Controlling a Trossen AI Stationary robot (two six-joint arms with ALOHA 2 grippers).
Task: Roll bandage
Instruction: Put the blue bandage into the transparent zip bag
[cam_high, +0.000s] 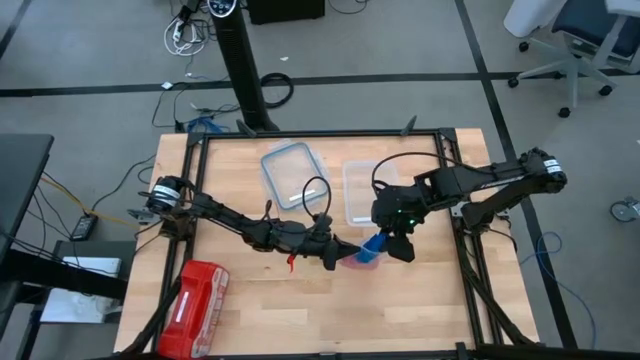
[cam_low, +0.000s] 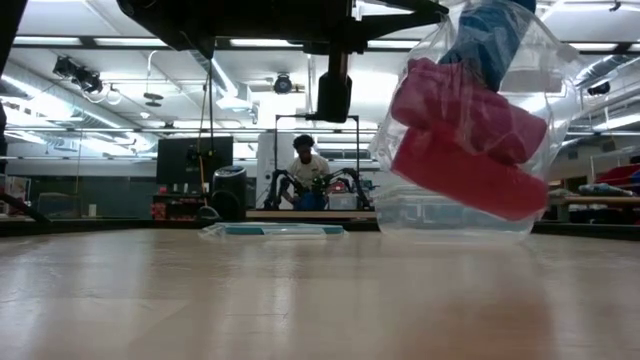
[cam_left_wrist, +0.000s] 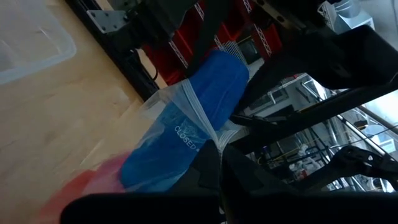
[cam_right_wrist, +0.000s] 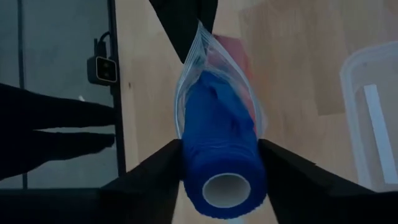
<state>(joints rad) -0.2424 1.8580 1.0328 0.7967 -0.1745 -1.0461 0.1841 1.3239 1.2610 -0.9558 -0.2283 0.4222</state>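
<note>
The bandage (cam_right_wrist: 221, 149) is a bright blue roll. It sticks halfway into the open mouth of a clear zip bag (cam_low: 470, 130) that holds pink-red rolls (cam_low: 455, 140). My left gripper (cam_high: 345, 255) reaches in level from the table's left, near the middle of the table, and is shut on the bag. My right gripper (cam_high: 393, 246) slants down from the right, with one finger on each side of the roll's outer end. In the low view the bandage (cam_low: 490, 35) shows at the bag's top. My left gripper pinches the bag's zip rim (cam_left_wrist: 208, 134) at one side of the mouth, coming level from the table's left. The bag hangs tilted from that rim, pink-red rolls in its lower part. My right gripper holds the bandage's round sides (cam_right_wrist: 189, 168) near its outer end between two fingers (cam_right_wrist: 158, 171). It slants down from the right, fingers along the roll. The roll's open core faces the wrist and its far end is inside the bag's mouth.
A clear plastic container (cam_high: 290, 172) and a second clear tray (cam_high: 362, 190) lie at the table's far middle. A red plastic-wrapped pack (cam_high: 197, 300) lies near the front left corner. A person (cam_low: 305, 165) sits in the room beyond the table.
</note>
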